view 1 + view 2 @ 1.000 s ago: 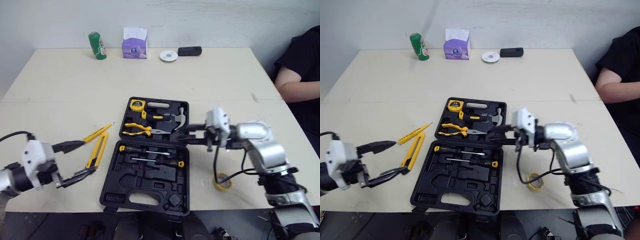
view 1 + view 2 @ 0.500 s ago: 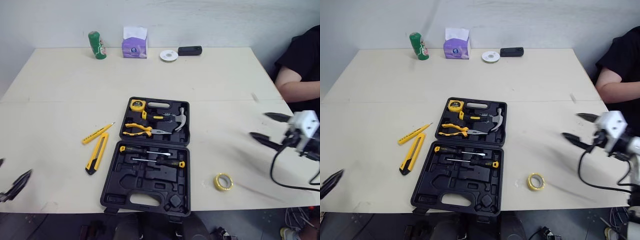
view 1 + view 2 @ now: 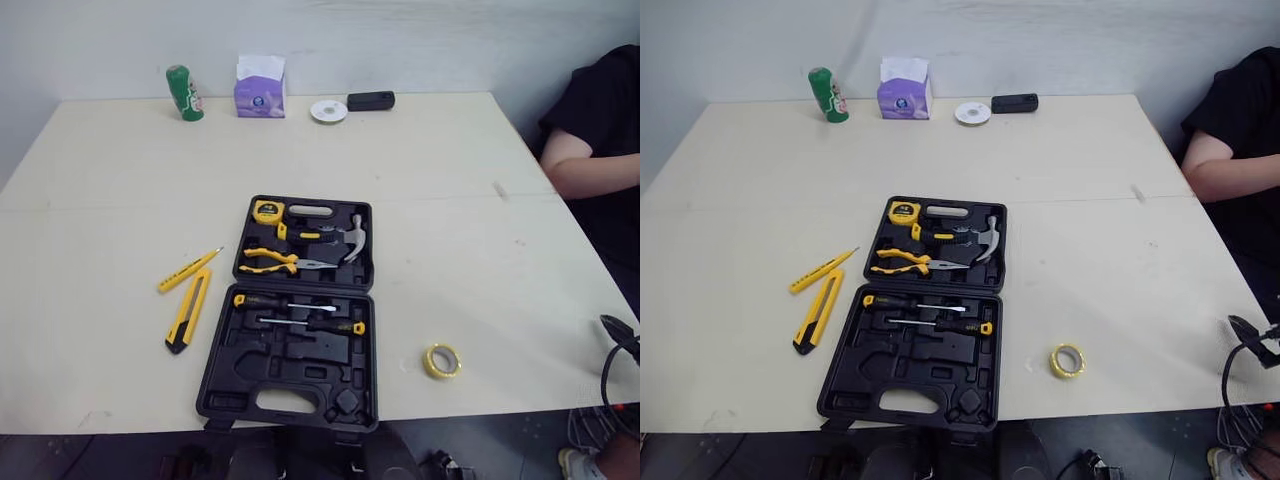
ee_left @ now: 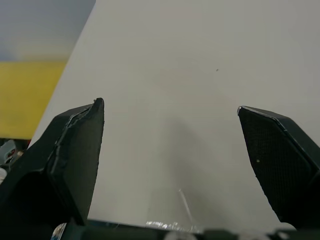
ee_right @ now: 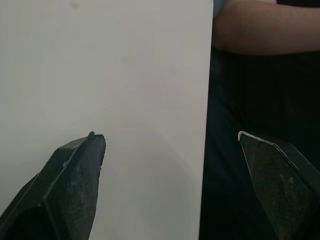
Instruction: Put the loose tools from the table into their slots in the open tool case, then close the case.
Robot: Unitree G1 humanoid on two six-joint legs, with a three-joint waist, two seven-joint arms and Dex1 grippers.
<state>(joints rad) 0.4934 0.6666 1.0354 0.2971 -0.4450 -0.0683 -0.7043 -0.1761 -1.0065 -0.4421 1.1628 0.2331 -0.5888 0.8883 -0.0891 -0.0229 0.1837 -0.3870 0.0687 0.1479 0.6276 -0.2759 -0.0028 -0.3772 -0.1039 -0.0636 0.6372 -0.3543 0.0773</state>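
The open black tool case (image 3: 292,368) lies in the middle of the table (image 3: 450,200). Its lid half holds a tape measure (image 3: 266,210), pliers (image 3: 270,260) and a hammer (image 3: 351,238); two screwdrivers (image 3: 300,306) rest in the near half. Left of the case lie a yellow utility knife (image 3: 187,322) and a yellow tester pen (image 3: 188,269). A yellow tape roll (image 3: 441,360) sits to the case's right front. My left gripper (image 4: 170,150) is open over bare tabletop. My right gripper (image 5: 170,165) is open over the table's right edge; one of its fingers (image 3: 1246,329) shows there.
Along the far edge stand a green can (image 3: 183,93), a purple tissue box (image 3: 260,86), a white disc (image 3: 327,110) and a black device (image 3: 370,100). A person in black (image 3: 590,130) sits at the right side, forearm (image 5: 265,30) near my right gripper.
Both arms have drawn back from the case area: the left away from the knife and off to the left, the right away from the hammer to the table's right edge. The camera shifted slightly.
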